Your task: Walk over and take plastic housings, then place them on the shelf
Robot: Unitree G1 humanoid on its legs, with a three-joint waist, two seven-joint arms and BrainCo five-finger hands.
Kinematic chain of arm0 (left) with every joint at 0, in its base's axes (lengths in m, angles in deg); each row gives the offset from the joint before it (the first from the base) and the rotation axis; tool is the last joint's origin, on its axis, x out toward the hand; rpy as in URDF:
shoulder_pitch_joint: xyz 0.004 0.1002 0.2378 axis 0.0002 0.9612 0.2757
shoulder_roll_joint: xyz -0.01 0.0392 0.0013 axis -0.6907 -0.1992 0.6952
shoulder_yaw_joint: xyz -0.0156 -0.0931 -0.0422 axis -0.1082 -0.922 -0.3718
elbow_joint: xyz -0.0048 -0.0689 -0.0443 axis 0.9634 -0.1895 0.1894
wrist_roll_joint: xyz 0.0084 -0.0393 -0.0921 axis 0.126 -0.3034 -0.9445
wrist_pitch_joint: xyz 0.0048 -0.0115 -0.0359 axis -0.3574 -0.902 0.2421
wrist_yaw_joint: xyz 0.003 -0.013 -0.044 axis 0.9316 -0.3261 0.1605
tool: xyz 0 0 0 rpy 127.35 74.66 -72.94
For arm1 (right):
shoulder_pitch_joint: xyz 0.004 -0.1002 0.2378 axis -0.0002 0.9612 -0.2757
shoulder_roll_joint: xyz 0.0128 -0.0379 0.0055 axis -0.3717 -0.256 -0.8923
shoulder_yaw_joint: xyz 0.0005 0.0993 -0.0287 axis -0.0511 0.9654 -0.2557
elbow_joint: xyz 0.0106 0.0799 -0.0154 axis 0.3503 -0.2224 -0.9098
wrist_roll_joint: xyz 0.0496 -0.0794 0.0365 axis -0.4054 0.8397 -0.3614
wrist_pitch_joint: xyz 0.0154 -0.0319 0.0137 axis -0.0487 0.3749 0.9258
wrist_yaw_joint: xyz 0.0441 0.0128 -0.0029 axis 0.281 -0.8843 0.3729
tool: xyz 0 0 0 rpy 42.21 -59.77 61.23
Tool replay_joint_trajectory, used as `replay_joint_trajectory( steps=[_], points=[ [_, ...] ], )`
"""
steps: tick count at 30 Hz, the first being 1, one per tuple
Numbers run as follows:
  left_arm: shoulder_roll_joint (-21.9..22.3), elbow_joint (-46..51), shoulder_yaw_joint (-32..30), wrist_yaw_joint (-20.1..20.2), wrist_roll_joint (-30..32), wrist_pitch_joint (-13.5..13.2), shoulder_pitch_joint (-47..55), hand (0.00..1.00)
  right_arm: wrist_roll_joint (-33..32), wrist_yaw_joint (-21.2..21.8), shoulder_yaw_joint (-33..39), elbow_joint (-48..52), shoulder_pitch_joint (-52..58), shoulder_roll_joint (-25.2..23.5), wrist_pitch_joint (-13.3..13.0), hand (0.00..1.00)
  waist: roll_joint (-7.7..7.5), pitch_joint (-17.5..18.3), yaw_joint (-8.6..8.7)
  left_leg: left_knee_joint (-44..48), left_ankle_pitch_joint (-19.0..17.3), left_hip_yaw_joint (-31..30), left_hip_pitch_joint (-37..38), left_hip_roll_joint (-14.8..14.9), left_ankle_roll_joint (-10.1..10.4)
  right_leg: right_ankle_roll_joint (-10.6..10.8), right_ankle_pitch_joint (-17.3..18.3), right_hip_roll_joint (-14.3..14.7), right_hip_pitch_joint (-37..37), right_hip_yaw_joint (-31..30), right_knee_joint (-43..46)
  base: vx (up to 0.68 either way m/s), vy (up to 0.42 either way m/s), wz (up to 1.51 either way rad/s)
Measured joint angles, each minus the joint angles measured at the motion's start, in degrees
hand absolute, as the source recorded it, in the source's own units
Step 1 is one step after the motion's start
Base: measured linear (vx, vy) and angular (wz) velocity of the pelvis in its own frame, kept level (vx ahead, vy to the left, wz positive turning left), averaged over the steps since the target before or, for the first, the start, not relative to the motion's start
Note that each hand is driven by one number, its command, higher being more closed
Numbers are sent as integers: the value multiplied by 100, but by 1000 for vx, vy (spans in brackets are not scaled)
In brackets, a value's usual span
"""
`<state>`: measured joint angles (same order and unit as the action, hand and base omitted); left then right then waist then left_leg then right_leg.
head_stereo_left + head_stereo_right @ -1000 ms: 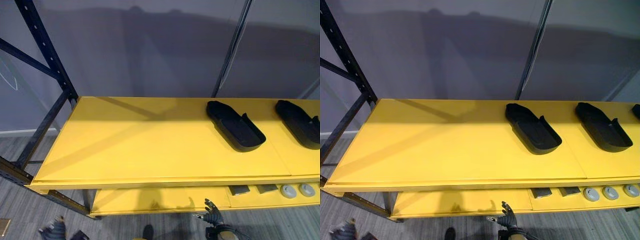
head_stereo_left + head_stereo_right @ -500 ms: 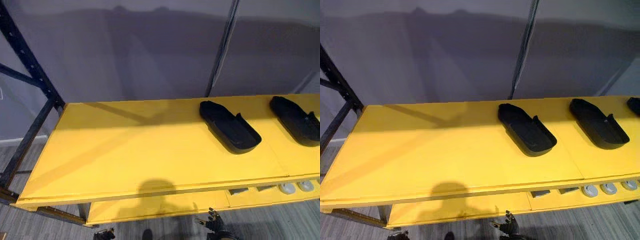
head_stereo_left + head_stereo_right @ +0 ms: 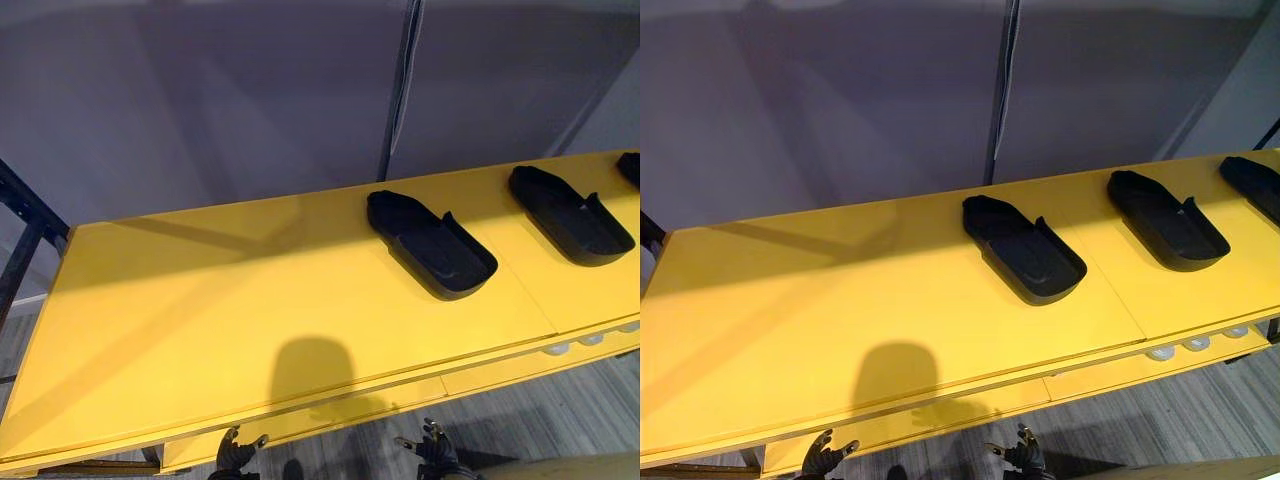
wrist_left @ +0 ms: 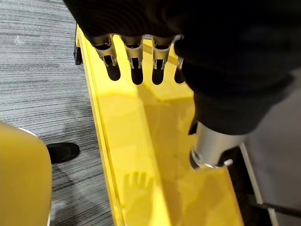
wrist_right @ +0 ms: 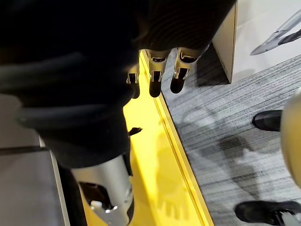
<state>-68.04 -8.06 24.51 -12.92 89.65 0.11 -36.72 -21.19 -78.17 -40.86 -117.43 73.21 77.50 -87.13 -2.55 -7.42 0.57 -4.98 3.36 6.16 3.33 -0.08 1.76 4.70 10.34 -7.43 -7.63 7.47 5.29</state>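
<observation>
Up ahead of both robot hands, on the yellow shelf (image 3: 200,300): near plastic housing (image 3: 430,243) beyond the right robot hand (image 3: 437,456), second housing (image 3: 570,213) and third housing (image 3: 1252,185) further right. Left robot hand (image 3: 236,456) and right: fingers apart, empty, low by the shelf's front edge. We'd expect fingers to stay clear of that edge as we keep turning right. Since 0.5 s ago our camera swung; housings unmoved.

A plain grey wall (image 3: 200,90) is seen behind a yellow shelf (image 3: 180,330), whose long top board is brightly lit and crossed by soft shadows. A dark metal post (image 3: 398,100) is set upright against the wall, behind the shelf. A lower yellow board (image 4: 160,132) is seen beneath the top one. The floor (image 3: 1180,420) is covered in grey streaked flooring.
</observation>
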Motion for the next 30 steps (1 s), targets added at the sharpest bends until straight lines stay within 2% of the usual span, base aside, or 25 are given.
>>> replay_joint_trajectory(
  steps=[3,6,9,12,13,15,16,18,20,22,24,25,26,27,30],
  points=[
    [-1,6,-16,-8,-5,-6,-35,0,24,-13,-4,12,-135,19,0,0,-12,-48,-5,239,-133,-192,-116,8,-17,-22,-31,5,147,-259,57,-35,-11,-40],
    [58,21,-106,-59,-62,-8,-103,0,55,-14,-11,78,-266,128,2,0,39,-121,-6,1302,-758,-636,-628,37,-4,24,-71,20,423,-631,253,-58,18,-53],
    [151,96,-248,-112,-127,-10,-114,0,181,-13,-11,338,-223,164,7,0,49,-170,-20,2134,-1269,-620,-877,104,-56,96,-115,83,577,-1054,448,-70,145,-64],
    [195,189,-249,-111,-127,-16,-202,0,247,-11,-10,628,-251,168,14,0,52,-264,-38,2598,-1496,-375,-1117,162,-147,235,-299,119,906,-1529,592,-118,181,-81],
    [202,190,-249,-112,-127,-15,-276,0,291,-11,-11,707,-303,167,14,0,48,-313,-135,2655,-1516,-148,-1179,225,-170,295,-435,141,1081,-1769,628,-153,175,-97],
    [212,205,-241,-120,-126,-17,-382,0,308,-12,-17,843,-329,167,16,0,36,-404,-164,2731,-1534,113,-1271,264,-197,324,-624,150,1269,-1949,631,-170,137,-76],
    [213,205,-234,-120,-126,-17,-419,0,308,-12,-20,897,-323,167,15,0,33,-434,-159,2764,-1541,189,-1292,268,-215,332,-684,141,1296,-1933,628,-220,133,-67],
    [244,226,-247,-126,-123,-14,-500,0,308,-14,-18,915,-326,190,15,0,45,-439,-172,2758,-1489,488,-1398,360,-381,373,-815,105,1490,-1719,658,-210,93,-61],
    [259,292,-220,-134,-122,-8,-547,0,305,-20,-5,916,-259,202,19,0,49,-452,-150,2725,-1454,721,-1356,396,-497,355,-208,78,1826,-1186,2041,-204,48,-51],
    [279,338,-201,-123,-120,-6,-551,0,305,-22,-9,918,-153,202,19,0,33,-412,-149,2712,-1442,926,-1309,449,-486,345,188,90,1777,-1086,2802,-166,-28,-50],
    [272,330,-200,-117,-121,-3,-550,0,305,-25,-11,864,-149,206,19,0,-17,-319,-158,2592,-1374,1067,-1283,470,-327,294,370,6,1572,-816,2384,-89,-116,-61],
    [254,234,-193,-118,-128,1,-567,0,304,-30,-5,695,-238,259,17,0,-28,-253,-162,2446,-1289,997,-1297,453,-190,-20,325,54,1347,-684,1567,-40,-140,-53],
    [258,182,-166,-115,-126,8,-556,0,304,-32,-4,590,-268,305,18,0,-1,-201,-134,2364,-1229,825,-1311,405,-91,-37,256,108,1351,-702,1430,-18,-107,-55],
    [279,107,-107,-105,-129,12,-550,0,304,-33,1,475,-281,376,19,0,37,-159,-140,2228,-1095,592,-1275,351,-102,-79,176,208,1354,-778,1326,-9,-32,-36],
    [261,-70,114,-102,-126,41,-572,0,302,-72,144,207,-275,452,20,0,18,-139,-66,1894,-873,632,-999,415,-98,-186,56,371,1242,-901,1177,54,-118,-31]
  ],
)
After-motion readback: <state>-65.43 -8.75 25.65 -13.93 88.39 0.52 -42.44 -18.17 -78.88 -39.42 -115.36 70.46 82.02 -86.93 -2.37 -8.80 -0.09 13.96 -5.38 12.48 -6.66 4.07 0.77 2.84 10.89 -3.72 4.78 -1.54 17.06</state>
